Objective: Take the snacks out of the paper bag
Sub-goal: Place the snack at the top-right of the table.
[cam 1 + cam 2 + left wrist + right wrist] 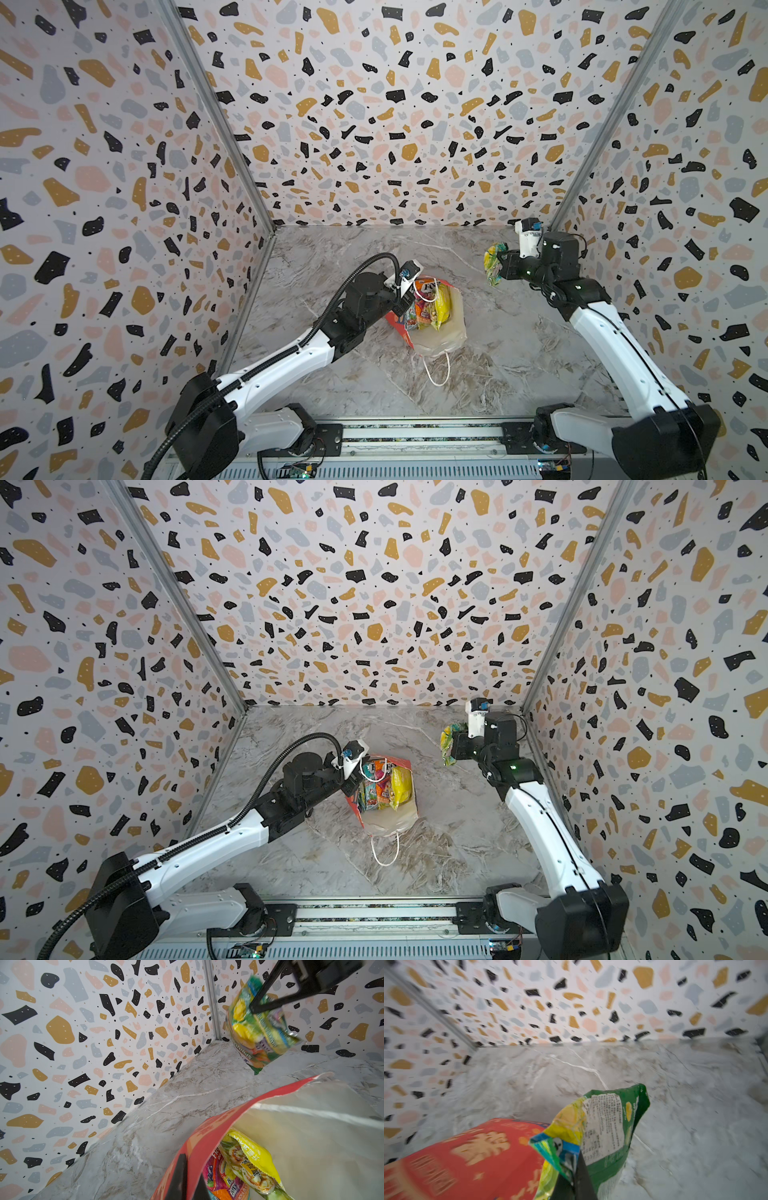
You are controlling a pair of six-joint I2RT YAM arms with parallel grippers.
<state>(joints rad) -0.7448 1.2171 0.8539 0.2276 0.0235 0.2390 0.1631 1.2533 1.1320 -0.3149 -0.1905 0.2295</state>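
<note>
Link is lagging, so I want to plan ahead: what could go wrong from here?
The right gripper pinches the green packet by one edge, above the table; it could slip out.
The left gripper holds the paper bag only by its red rim; a tug might tear it.
A white cord handle crosses the packets inside and may snag the next reach.

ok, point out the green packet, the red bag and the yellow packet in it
green packet (pixel 493 266): a top view, middle of its face
red bag (pixel 442 336): a top view, white inner wall
yellow packet (pixel 253 1164): left wrist view, its printed face
</note>
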